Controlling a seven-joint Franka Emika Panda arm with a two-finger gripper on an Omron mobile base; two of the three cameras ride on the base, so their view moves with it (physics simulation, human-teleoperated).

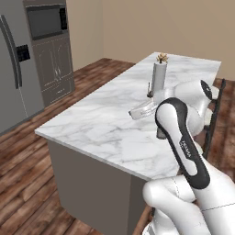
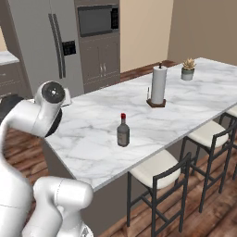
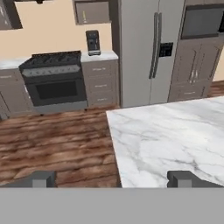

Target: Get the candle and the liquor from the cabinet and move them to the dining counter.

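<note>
One task item, the liquor (image 2: 123, 131), is standing upright at centre frame of the right base view on the dining counter (image 2: 92, 139), apparently delivered, well apart from the paper towel roll (image 2: 158, 85) and small potted plant (image 2: 188, 69) toward the upper right; the candle is not appearing on the marble, so it is judged outstanding. Gripper (image 3: 111, 179), at the bottom of the hand view, is hanging with fingers spread wide and grasping nothing, facing across the counter corner toward the refrigerator (image 3: 146, 48) and stove (image 3: 54, 78); likely freed for the next fetch.

Worktop (image 2: 92, 139) stock: one liquor bottle (image 2: 123, 131), one paper towel roll (image 2: 158, 85), one potted plant (image 2: 188, 69); three stools (image 2: 159, 172) alongside.
</note>
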